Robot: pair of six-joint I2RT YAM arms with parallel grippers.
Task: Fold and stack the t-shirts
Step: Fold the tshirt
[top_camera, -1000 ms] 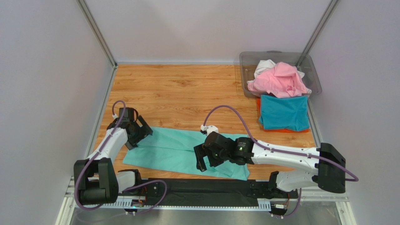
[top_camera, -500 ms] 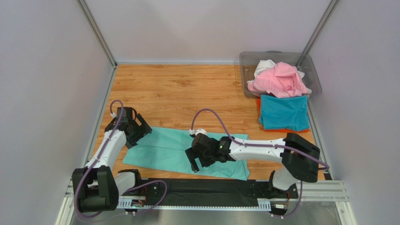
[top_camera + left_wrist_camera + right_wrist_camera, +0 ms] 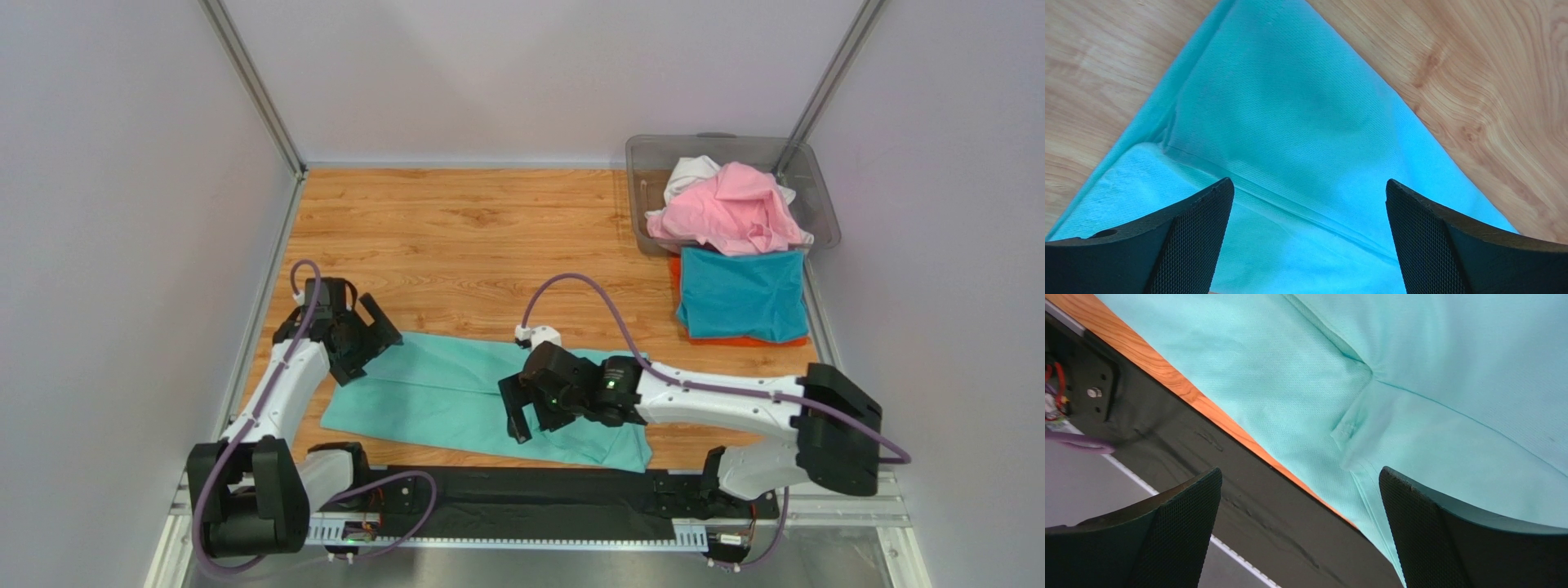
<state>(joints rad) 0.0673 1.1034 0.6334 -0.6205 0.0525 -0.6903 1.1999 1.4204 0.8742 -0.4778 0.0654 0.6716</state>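
Mint green t-shirt (image 3: 454, 395) lies flat on the wooden bench (image 3: 466, 233), folded into a long band, and both your hands are over it. Your left hand (image 3: 359, 343) is spread wide above the shirt's far-left corner and holds nothing. In the left wrist view, that corner runs out at the top edge, well ahead of the two black pads, with a folded edge crossing just ahead of them. I can't tell whether the pads touch the cloth. Your right hand (image 3: 513, 407) is spread wide too, and it hangs over the shirt's near edge, right of the shirt's middle, gripping nothing. A short seam tuck shows in the cloth between its fingers. Beyond the shirt's near hem you get a thin strip of bench, then the black mounting rail (image 3: 528, 496).

Moving outward, the rest of the laundry is well apart from the mint shirt, off to its far right. A teal blue t-shirt (image 3: 742, 294) lies folded on an orange t-shirt (image 3: 736, 341), which shows only as an edge beneath it. Just past those two stands the clear grey bin (image 3: 648, 157), with a crumpled pink t-shirt (image 3: 724, 208) heaped in it and a white t-shirt (image 3: 691, 172) behind the pink.
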